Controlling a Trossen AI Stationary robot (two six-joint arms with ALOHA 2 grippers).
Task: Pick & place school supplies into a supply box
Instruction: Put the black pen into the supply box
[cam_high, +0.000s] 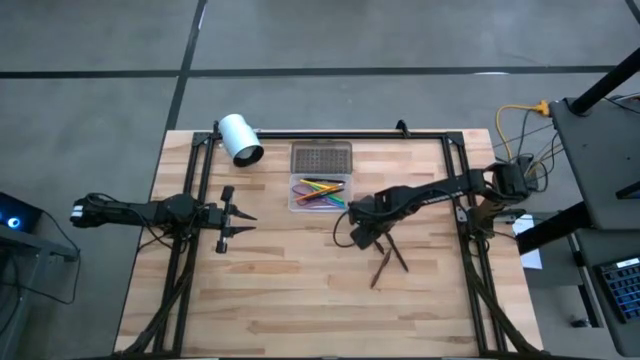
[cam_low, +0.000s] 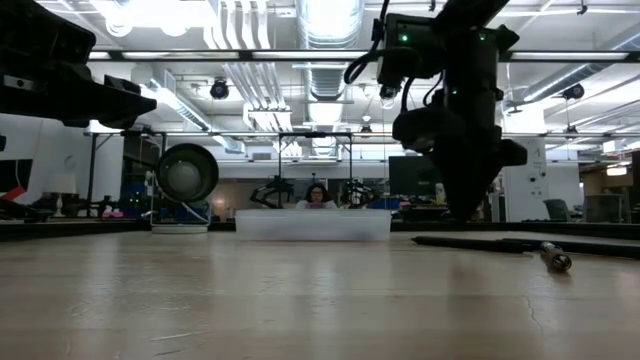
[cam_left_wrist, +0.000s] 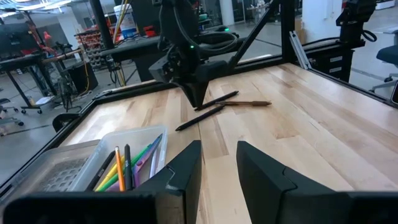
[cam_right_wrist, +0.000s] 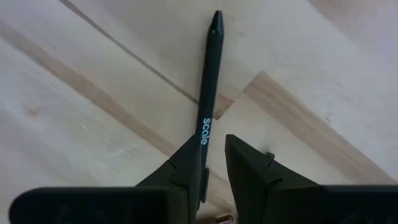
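The clear supply box (cam_high: 291, 193) sits at the table's far middle and holds several coloured pens and pencils (cam_high: 318, 190). Its grey dotted lid (cam_high: 320, 158) lies flat just beyond it. A few dark pens (cam_high: 386, 256) lie crossed on the wood near the centre. My right gripper (cam_right_wrist: 213, 140) points straight down over a black pen (cam_right_wrist: 208, 81). It is open by a narrow gap, with one finger on each side of the pen's shaft. My left gripper (cam_high: 245, 218) is open and hovers left of the box (cam_left_wrist: 134, 134), touching nothing. Purple-handled scissors show in the box. My right gripper comes from above with its fingers along the black pen's shaft (cam_right_wrist: 204, 127), near the printed end. One finger (cam_right_wrist: 186, 165) hovers right beside the shaft, and bare wood shows between the pen and the other finger. The gripper does not touch the pen. The pen lies flat on the table.
A white cylinder (cam_high: 240, 138) lies at the far left, beside the lid. Black frame rails (cam_high: 330, 133) run along the far edge and both sides. Bare wood spreads over the near half of the table. A person sits in the room beyond the box (cam_low: 312, 225).
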